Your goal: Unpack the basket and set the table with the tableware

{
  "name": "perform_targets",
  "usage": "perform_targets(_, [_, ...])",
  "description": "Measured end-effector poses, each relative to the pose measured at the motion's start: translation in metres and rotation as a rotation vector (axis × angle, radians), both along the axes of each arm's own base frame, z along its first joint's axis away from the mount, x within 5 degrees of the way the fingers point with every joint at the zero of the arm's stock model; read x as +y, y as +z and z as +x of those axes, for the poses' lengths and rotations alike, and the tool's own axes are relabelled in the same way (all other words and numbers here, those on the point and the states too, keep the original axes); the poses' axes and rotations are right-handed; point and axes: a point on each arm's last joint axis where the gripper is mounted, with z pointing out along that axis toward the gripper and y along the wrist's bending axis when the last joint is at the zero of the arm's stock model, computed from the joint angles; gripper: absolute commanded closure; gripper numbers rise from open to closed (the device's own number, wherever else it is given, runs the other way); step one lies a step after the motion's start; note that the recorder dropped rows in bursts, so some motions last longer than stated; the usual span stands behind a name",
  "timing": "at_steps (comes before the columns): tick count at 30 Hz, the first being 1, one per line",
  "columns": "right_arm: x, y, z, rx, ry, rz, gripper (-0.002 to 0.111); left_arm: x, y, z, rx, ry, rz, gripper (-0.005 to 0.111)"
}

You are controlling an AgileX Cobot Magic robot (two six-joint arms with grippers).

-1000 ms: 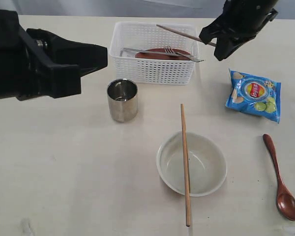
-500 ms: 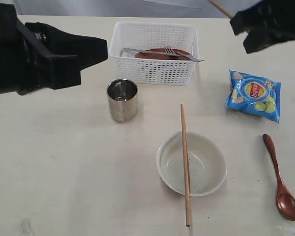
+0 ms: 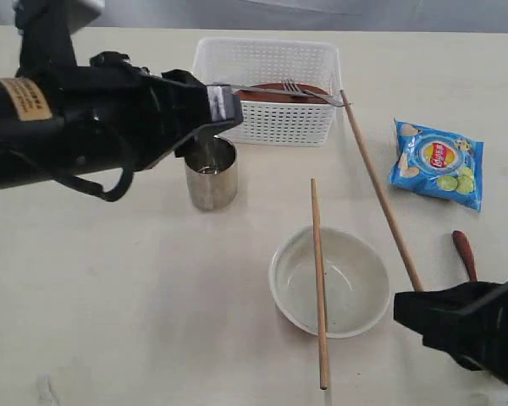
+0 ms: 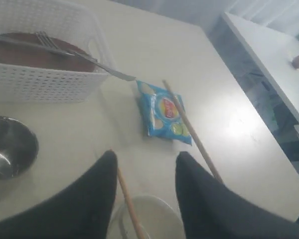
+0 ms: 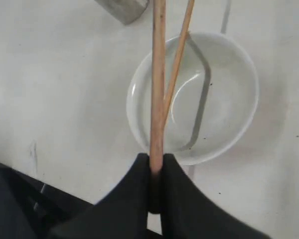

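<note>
Chopstick, held (image 3: 378,182): in the exterior view it is pinched at its near end by the right gripper (image 3: 413,304), which is clamped on it low beside the bowl (image 3: 356,283). Long axis slants away toward the corner of the basket (image 3: 267,123), far tip near the fork (image 3: 313,91). The second chopstick (image 3: 318,279) lies across the bowl, over the table (image 3: 110,296), running near to far, to the view's left of the held one. The right arm is much the nearer, but the left gripper is probably coming to take the held stick from it. The left gripper (image 3: 224,106) hangs above the cup (image 3: 210,173), jaws unreadable here. Left wrist view: those jaws stand apart, empty; the plate (image 4: 35,57) lies in the basket under the fork. Right wrist view: the sticks converge just ahead of the fingers (image 5: 132,194); contact cannot be told.
</note>
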Motion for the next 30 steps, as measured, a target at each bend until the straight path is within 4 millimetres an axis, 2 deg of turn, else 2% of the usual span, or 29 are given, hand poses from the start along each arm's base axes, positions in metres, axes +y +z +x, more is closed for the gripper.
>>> perform_targets(3, [0.007, -0.004, -0.001, -0.012, 0.033, 0.045, 0.109, -0.031, -0.017, -0.003, 0.069, -0.069, 0.042, 0.067])
perform_targets(7, [0.012, -0.002, 0.002, -0.042, 0.039, 0.084, 0.109, -0.064, -0.013, -0.005, 0.057, -0.136, 0.034, 0.067])
perform_targets(13, [0.013, -0.001, 0.002, -0.048, 0.039, 0.092, 0.109, -0.083, -0.017, 0.004, 0.08, -0.13, 0.032, 0.067])
perform_targets(19, [0.013, -0.001, 0.002, -0.052, 0.043, 0.089, 0.109, -0.097, -0.015, 0.0, 0.088, -0.155, 0.016, 0.067])
perform_targets(30, [0.013, -0.001, 0.002, -0.071, 0.064, 0.074, 0.109, -0.108, -0.033, 0.002, 0.22, -0.086, -0.028, 0.067])
